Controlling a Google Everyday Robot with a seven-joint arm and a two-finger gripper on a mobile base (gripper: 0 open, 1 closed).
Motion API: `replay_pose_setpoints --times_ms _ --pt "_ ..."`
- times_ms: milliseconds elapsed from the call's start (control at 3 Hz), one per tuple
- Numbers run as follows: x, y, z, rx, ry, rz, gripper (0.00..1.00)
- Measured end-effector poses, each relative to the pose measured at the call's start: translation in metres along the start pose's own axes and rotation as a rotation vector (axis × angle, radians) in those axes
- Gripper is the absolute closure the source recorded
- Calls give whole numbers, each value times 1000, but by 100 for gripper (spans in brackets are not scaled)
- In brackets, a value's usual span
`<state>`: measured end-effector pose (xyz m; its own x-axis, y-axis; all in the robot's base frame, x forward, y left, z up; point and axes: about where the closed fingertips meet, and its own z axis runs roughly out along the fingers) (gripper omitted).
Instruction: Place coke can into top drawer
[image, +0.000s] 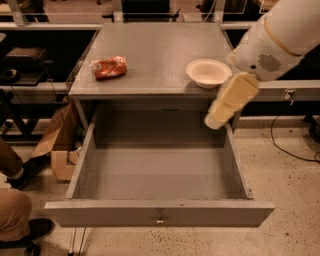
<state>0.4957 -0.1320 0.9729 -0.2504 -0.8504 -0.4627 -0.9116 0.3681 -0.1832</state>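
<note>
The coke can (108, 67), red-orange and crumpled, lies on its side on the left part of the grey cabinet top (155, 50). The top drawer (160, 212) is pulled wide open below it, with a small metal knob (159, 219) at the middle of its front panel, and nothing shows inside it. My gripper (215, 119) hangs on the white arm that reaches in from the upper right. It is over the drawer's back right corner, just below the bowl and far to the right of the can. It holds nothing that I can see.
A cream round bowl (209, 73) stands on the right front of the cabinet top, next to my arm. A cardboard box (57, 145) and a person's legs and shoes (15, 220) are on the floor at the left. A black cable (290, 150) lies at the right.
</note>
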Motion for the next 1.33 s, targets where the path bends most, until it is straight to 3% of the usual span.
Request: replay_pose_setpoints --times_ms 333,667,1000,1333 --pt "-45 -9 39 -64 -169 156 0" --pt "-94 -22 63 -116 -296 348 0" --pt "-94 -21 63 -116 -294 342 0" --pt "-102 -23 67 -78 -325 371 0"
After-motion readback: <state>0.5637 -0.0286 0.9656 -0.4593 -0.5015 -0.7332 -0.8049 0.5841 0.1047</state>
